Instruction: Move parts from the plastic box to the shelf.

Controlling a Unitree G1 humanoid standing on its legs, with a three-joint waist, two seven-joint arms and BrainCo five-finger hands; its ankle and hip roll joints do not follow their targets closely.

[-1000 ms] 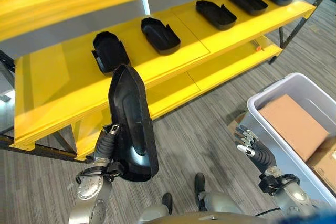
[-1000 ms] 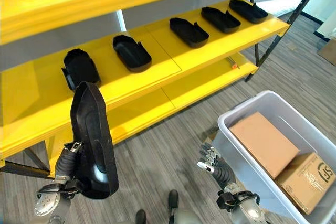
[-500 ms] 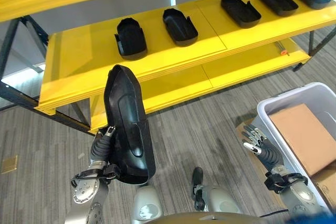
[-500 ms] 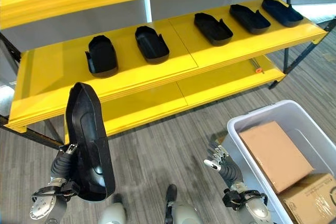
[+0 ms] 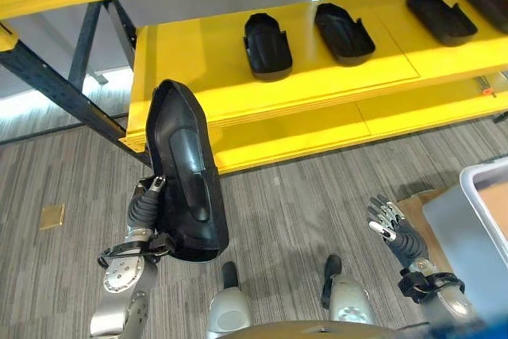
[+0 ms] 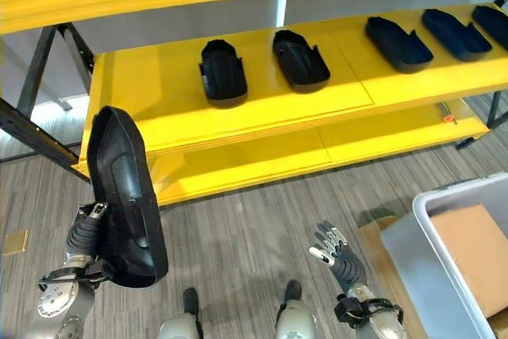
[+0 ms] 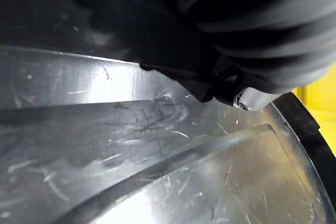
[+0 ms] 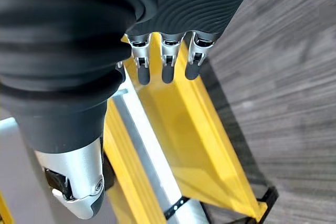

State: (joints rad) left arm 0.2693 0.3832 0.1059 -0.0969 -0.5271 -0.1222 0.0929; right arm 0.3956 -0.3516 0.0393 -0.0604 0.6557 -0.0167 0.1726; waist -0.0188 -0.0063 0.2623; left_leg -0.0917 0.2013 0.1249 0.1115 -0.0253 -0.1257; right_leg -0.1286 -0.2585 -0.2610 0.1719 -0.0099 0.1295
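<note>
Left eye: left hand [image 5: 143, 210] grips black part [image 5: 184, 172] upright at 8 o'clock, short of yellow shelf [image 5: 186, 53].
Right eye: right hand [image 6: 337, 253] relaxed open, empty, 5 o'clock beside plastic box [image 6: 417, 263].
Advice: lay part flat on bare shelf left of parts already there.

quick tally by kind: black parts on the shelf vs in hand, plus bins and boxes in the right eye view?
Black parts on the middle shelf: 5
Black part in the left hand: 1
Plastic box: 1
Cardboard boxes: 3
Total: 10
</note>
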